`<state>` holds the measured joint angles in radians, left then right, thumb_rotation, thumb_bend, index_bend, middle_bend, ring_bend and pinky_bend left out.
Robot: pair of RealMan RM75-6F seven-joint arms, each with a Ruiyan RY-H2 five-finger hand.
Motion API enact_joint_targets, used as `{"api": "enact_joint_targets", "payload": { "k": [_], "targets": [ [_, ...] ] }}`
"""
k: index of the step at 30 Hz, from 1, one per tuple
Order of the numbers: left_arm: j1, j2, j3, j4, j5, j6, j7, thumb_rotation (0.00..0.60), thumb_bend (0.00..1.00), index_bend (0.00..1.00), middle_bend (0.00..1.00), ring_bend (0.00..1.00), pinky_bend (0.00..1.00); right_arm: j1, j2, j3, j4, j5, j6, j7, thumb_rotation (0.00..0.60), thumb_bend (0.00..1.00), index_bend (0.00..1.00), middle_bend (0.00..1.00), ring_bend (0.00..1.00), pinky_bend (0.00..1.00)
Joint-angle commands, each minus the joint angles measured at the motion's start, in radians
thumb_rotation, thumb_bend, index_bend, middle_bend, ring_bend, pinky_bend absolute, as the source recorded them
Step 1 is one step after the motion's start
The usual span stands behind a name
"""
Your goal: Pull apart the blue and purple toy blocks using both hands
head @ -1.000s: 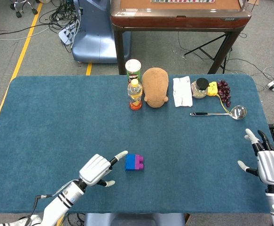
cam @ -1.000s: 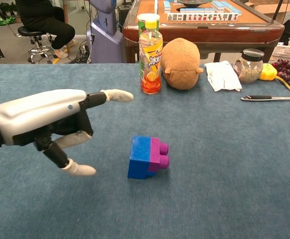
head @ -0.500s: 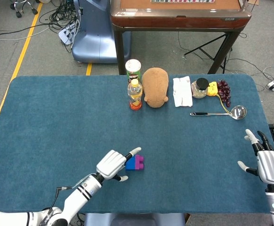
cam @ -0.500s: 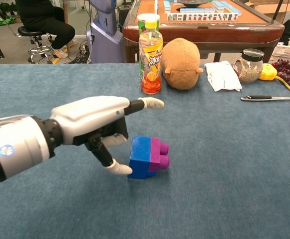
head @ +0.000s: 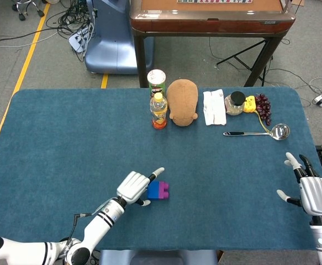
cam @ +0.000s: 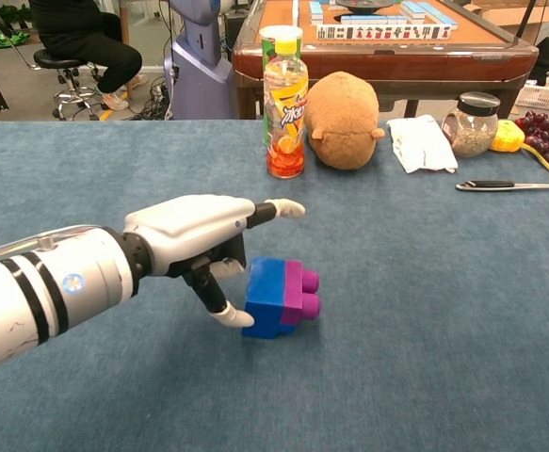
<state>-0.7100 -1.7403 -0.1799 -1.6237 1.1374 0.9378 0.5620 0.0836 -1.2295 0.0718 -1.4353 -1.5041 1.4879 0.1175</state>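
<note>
Standing at the back of the blue bench (head: pixel 61 138), an orange-drink bottle (cam: pixel 285 102) carries a label with bold lettering too stylised to read, and behind it in the head view a green-labelled can (head: pixel 157 83) shows print too small to make out. The blue block (cam: pixel 266 297) and purple block (cam: pixel 300 293) lie joined near the front edge, blue half on the left, purple studs pointing right. The left hand (cam: pixel 191 238) reaches in from the left with its forearm low over the cloth, one finger stretched forward above the blue block and the thumb tip at that block's near left face; whether it actually grips cannot be told. The right hand (head: pixel 314 193) sits well apart at the bench's right edge, fingers spread, holding nothing.
</note>
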Motion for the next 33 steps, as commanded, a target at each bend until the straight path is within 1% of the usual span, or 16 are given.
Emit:
{"api": "enact_joint_targets", "payload": {
  "k": [1, 6, 11, 15, 17, 21, 27, 33],
  "targets": [
    [-0.007, -0.003, -0.007, 0.016, -0.024, 0.005, -0.014, 0.600, 0.00, 0.00, 0.94, 1.00, 1.00, 0.001, -0.001, 0.000, 0.001, 0.000, -0.001, 0.000, 0.600, 0.00, 0.04, 0.28, 0.18, 0.39],
    [-0.016, 0.004, -0.016, 0.042, -0.047, 0.010, -0.032, 0.600, 0.00, 0.01, 0.95, 1.00, 1.00, 0.002, -0.002, 0.000, 0.002, 0.001, -0.005, -0.001, 0.600, 0.00, 0.04, 0.28, 0.18, 0.39],
    [-0.023, 0.017, -0.007, 0.052, -0.032, 0.012, -0.059, 0.600, 0.00, 0.07, 0.96, 1.00, 1.00, 0.006, -0.006, 0.001, 0.005, 0.002, -0.012, 0.003, 0.600, 0.00, 0.04, 0.28, 0.18, 0.39],
    [-0.039, 0.041, 0.004, 0.031, -0.037, -0.017, -0.065, 0.600, 0.00, 0.11, 0.97, 1.00, 1.00, 0.010, -0.008, 0.000, 0.010, 0.002, -0.019, 0.005, 0.600, 0.00, 0.04, 0.28, 0.18, 0.39],
    [-0.051, 0.051, 0.008, 0.022, -0.041, -0.029, -0.052, 0.600, 0.00, 0.14, 0.98, 1.00, 1.00, 0.011, -0.010, 0.001, 0.012, 0.003, -0.020, 0.006, 0.600, 0.01, 0.04, 0.28, 0.18, 0.39],
    [-0.081, 0.056, 0.007, 0.014, -0.058, -0.045, -0.021, 0.600, 0.00, 0.26, 1.00, 1.00, 1.00, 0.013, -0.013, 0.000, 0.018, 0.007, -0.027, 0.010, 0.600, 0.01, 0.04, 0.28, 0.18, 0.39],
    [-0.121, 0.056, 0.006, 0.004, -0.133, -0.049, 0.049, 0.600, 0.00, 0.29, 1.00, 1.00, 1.00, 0.009, -0.014, -0.003, 0.026, 0.014, -0.030, 0.019, 0.600, 0.01, 0.04, 0.28, 0.18, 0.39],
    [-0.152, 0.061, 0.018, -0.015, -0.217, -0.037, 0.116, 0.600, 0.00, 0.31, 1.00, 1.00, 1.00, 0.009, -0.016, -0.004, 0.032, 0.015, -0.034, 0.026, 0.600, 0.01, 0.05, 0.28, 0.18, 0.39]
  ]
}}
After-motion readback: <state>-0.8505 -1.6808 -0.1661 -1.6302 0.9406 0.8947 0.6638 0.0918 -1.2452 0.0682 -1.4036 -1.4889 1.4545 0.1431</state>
